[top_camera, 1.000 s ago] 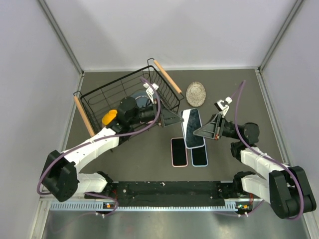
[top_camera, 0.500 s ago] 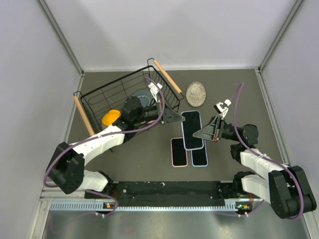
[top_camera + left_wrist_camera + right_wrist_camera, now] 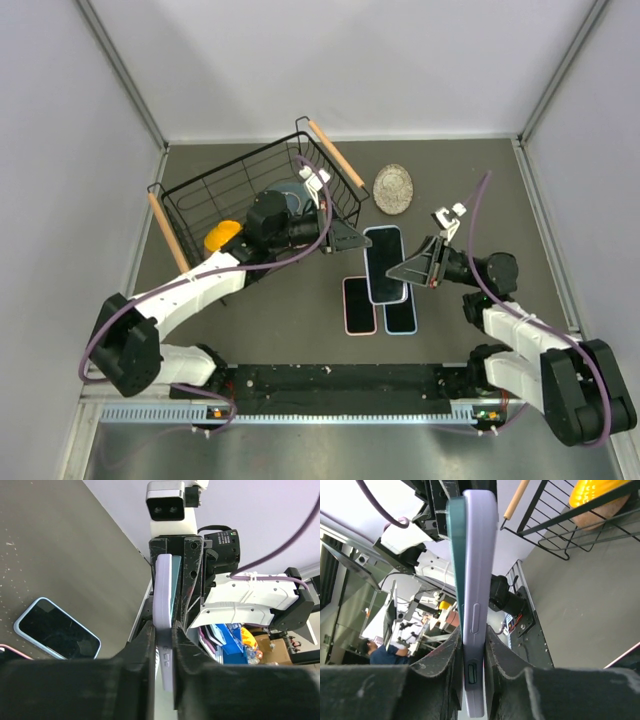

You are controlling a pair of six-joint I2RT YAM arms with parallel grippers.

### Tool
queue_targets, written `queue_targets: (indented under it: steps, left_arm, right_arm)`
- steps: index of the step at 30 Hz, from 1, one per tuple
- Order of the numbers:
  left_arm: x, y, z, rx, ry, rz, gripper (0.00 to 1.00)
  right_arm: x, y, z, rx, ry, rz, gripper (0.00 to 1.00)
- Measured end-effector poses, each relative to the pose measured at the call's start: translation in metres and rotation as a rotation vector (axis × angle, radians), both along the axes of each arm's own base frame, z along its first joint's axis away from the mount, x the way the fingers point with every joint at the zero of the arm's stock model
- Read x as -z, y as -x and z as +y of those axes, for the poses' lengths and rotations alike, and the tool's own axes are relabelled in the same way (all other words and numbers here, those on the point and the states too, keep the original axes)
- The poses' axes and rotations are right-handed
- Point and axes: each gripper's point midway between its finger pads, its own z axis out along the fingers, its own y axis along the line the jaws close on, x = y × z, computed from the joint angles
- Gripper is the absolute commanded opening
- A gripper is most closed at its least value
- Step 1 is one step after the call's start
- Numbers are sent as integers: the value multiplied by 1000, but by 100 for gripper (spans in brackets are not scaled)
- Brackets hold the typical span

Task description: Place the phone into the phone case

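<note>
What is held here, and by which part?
Both pinch the lavender phone case and teal phone together, across the flat faces: left claw at the far-left corner, right claw on the right edge.

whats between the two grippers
The phone and its lilac case, pressed together; the left gripper and right gripper each clamp them. The top view shows it, both wrist views confirm.
</note>
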Motion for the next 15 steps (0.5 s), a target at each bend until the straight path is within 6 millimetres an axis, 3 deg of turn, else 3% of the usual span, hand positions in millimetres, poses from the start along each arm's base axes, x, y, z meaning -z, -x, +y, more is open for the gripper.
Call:
queue_targets:
  steps: [2, 5, 15]
  left_arm:
    - [-1, 1, 1, -2, -3, -10, 52]
    - [5, 3, 2, -2, -14, -2, 60]
    - [19, 29, -12, 74, 9, 25, 64]
  right_arm:
    - [-2, 2, -1, 10, 2, -36, 13]
    - [-9, 3, -2, 32, -1, -72, 12]
    - [-18, -1, -4, 91, -5, -104, 15]
